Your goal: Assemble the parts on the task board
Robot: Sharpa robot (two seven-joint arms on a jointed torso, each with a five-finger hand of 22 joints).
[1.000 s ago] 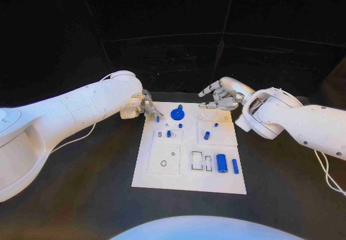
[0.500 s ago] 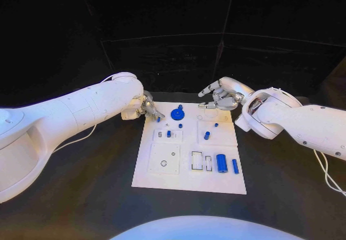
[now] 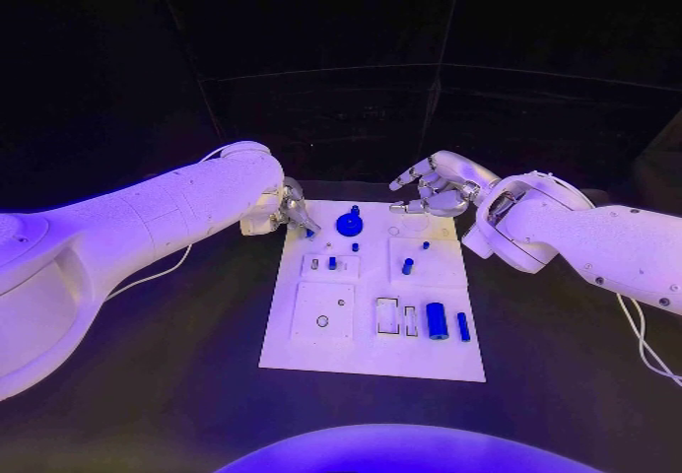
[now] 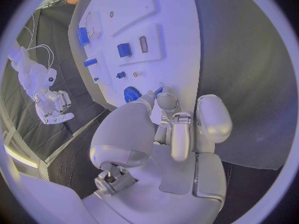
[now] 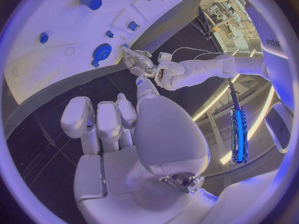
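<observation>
While both hands hover at the far end of the task board (image 3: 373, 350), the blue parts lie scattered across it.
Seen from the head camera, the left hand (image 3: 292, 212) sits in the upper left of the frame at the board's far left corner, fingertips still open around a small blue peg (image 3: 310, 233) on the board; the right hand (image 3: 438, 191) hangs in the upper right above the far edge, fingers spread and holding nothing. A blue gear (image 3: 350, 225) stands between them, a blue cylinder (image 3: 438, 321) and a blue bar (image 3: 463, 326) lie lower right. From the left wrist, the fingers (image 4: 163, 100) are around the peg (image 4: 158, 90) beside the gear (image 4: 131, 93). From the right wrist, the right hand's fingers (image 5: 99, 122) stay apart above the board's edge (image 5: 37, 87), near the gear (image 5: 101, 51).
</observation>
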